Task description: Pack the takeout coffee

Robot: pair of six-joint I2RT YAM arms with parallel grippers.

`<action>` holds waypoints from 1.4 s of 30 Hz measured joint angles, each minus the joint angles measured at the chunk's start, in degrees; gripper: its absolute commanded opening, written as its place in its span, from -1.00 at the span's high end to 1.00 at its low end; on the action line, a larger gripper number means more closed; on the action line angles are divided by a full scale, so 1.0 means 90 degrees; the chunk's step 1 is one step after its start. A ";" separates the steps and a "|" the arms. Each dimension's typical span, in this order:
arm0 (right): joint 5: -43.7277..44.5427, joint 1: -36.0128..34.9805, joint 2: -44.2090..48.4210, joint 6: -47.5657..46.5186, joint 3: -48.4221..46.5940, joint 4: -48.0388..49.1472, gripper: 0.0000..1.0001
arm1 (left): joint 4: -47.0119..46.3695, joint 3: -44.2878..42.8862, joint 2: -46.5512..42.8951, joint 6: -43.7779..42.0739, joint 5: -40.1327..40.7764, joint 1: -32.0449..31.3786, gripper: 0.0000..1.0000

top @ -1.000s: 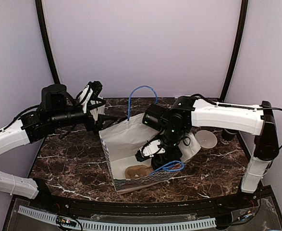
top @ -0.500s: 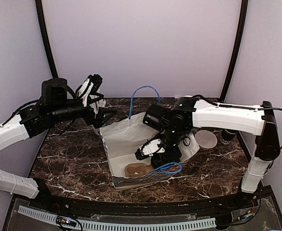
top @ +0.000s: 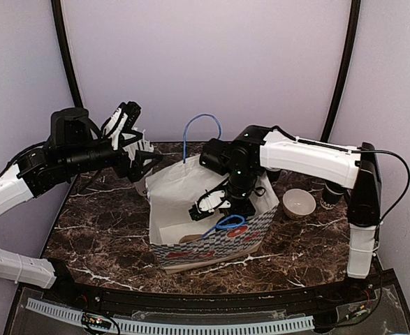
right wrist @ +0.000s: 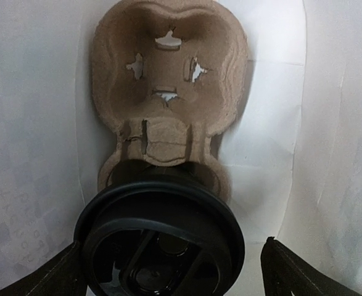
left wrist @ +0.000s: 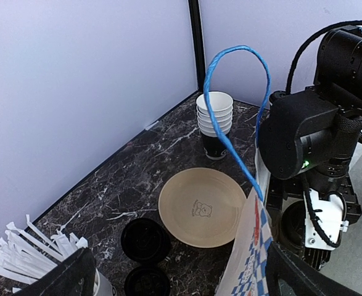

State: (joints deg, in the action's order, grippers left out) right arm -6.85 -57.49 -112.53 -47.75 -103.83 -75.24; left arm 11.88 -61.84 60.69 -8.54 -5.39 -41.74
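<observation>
Right hand [right wrist: 171, 270] is open inside the paper bag [top: 211, 241], its fingers spread either side of a black-lidded coffee cup [right wrist: 162, 237]. The cup sits in the near slot of a brown pulp carrier [right wrist: 168, 80]. Left hand [left wrist: 184, 277] is open and empty at the bag's rim. Bag print: blue-white checks and red marks, lettering illegible. Stacked cups [left wrist: 214, 117] stand on the surface [top: 100, 230] near a tan plate [left wrist: 202, 206]; their wording is unreadable.
</observation>
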 measured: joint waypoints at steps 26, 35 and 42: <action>-0.0168 0.0019 -0.0124 0.0372 -0.2215 -0.0503 -0.97 | 0.0729 -0.0512 -0.0187 0.0316 -0.0699 0.0000 -0.92; -0.0236 0.0017 -0.0053 0.0432 -0.2365 -0.0600 -0.97 | 0.0872 -0.0736 0.0483 0.0573 -0.1399 0.0000 -0.88; -0.0211 0.0017 0.0325 0.0435 -0.2548 -0.0573 -0.97 | 0.0884 -0.0845 0.0894 0.0714 -0.1914 0.0000 -0.65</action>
State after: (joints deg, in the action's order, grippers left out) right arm -8.75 -57.34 -109.60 -43.83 -126.76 -80.40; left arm 19.84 -69.45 68.73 -2.11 -22.61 -41.74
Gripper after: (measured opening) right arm 0.985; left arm 0.889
